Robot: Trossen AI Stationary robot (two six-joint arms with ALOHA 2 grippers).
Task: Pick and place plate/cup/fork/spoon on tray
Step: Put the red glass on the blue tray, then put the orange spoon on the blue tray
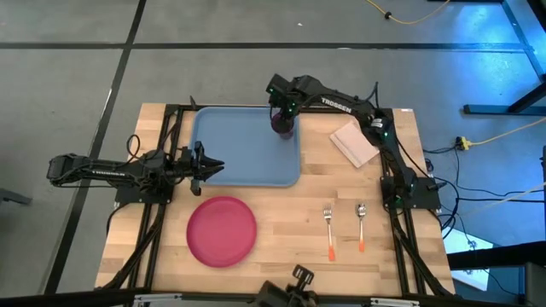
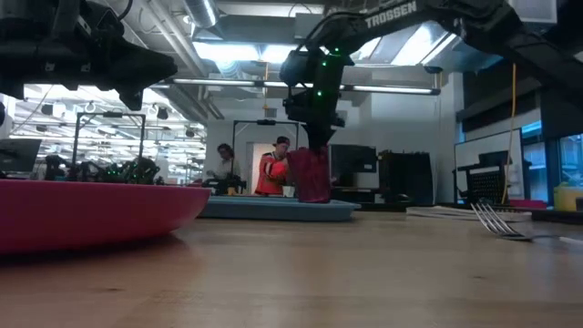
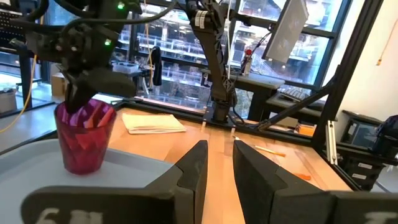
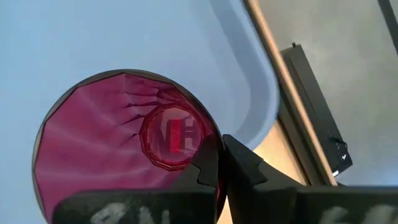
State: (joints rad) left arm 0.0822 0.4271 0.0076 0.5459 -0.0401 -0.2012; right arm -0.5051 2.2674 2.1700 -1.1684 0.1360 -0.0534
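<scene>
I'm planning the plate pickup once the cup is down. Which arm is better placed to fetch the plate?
Probably left. The left gripper hovers unladen at the tray's near-left edge, just above the plate. The right gripper is shut on the cup at the tray's far-right corner, farther from the plate.

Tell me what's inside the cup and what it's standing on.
The cup looks empty: its faceted bottom shows through. One finger of the right gripper reaches inside its rim, the other outside. It stands upright on the tray near a far corner; the tray floor beneath it is covered.
</scene>
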